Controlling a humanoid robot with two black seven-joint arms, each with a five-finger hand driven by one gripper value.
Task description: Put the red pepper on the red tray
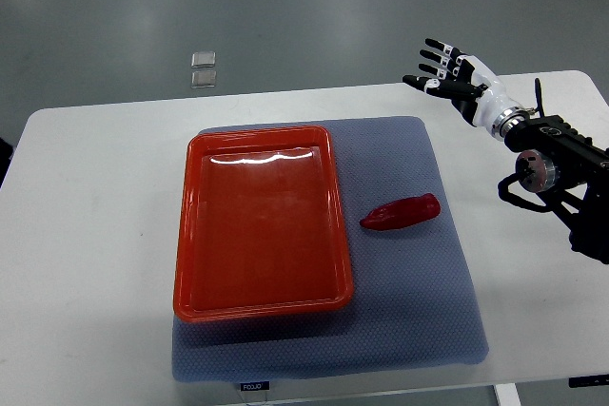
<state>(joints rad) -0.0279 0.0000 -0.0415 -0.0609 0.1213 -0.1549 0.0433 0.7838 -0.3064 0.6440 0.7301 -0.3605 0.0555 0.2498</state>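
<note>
Seen from above: white worktop (86, 235) under a blue-grey textured mat (419, 330). Left of centre, a shallow glossy red plastic tray (262, 225), holding nothing. Just beside it at 3 o'clock, apart from its rim, a small tapered red pepper (402, 212) lying flat. At 2 o'clock, black-and-white right hand (447, 71), fingers spread, holding nothing. Likely light, smooth, slippery; best pinched across the thick middle.

Tray (195, 235) sits left on the mat (419, 311), pepper (402, 212) just right of it, mat on the table (86, 235).
</note>
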